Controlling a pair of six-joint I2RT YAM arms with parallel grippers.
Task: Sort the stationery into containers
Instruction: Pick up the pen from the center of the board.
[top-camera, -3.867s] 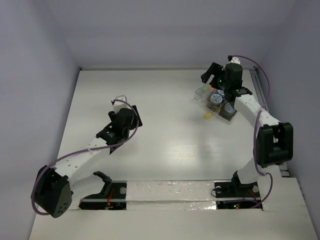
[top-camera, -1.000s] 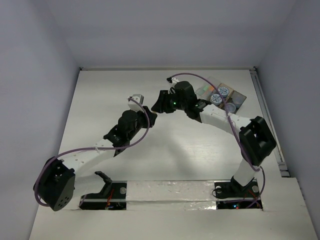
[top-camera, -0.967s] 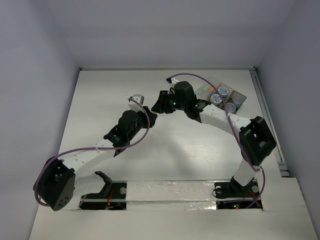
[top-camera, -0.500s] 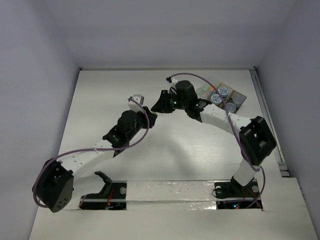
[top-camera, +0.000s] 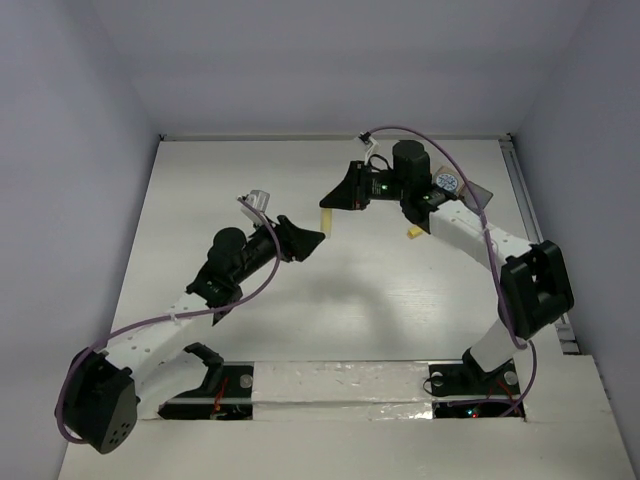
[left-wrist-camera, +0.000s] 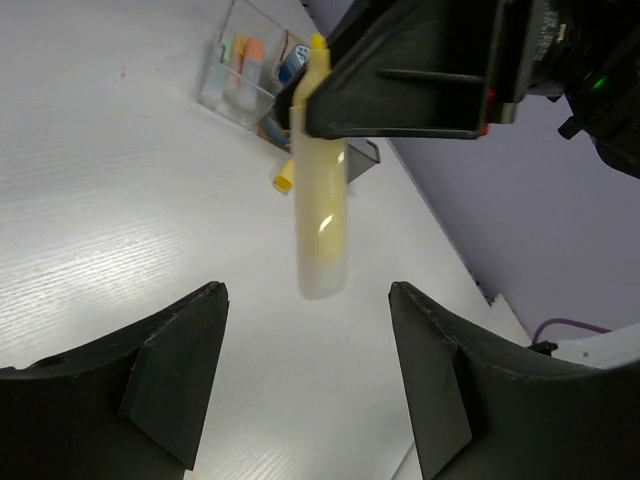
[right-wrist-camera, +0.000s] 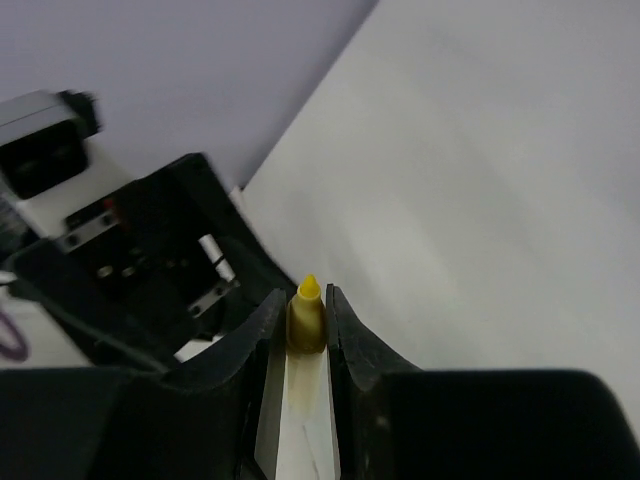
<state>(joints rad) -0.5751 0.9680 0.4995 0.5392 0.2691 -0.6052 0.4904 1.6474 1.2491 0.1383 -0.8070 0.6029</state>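
Right pincer (right-wrist-camera: 305, 305) is noted clamped on the yellow-tipped stick (left-wrist-camera: 320, 210) just below its tip and held aloft over the tabletop (left-wrist-camera: 120, 220). Left pincer (left-wrist-camera: 305, 292) is spread wide around the lower end, not touching. The stick is judged light, rigid and smooth-walled, so a mid-barrel hold is advised against swinging.

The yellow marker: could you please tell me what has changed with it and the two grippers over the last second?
The left gripper let go of the yellow marker, opened and drew back toward its base. The right gripper shut on the marker and carried it rightward. The small yellow piece on the table and the blue-lidded jar stayed put.
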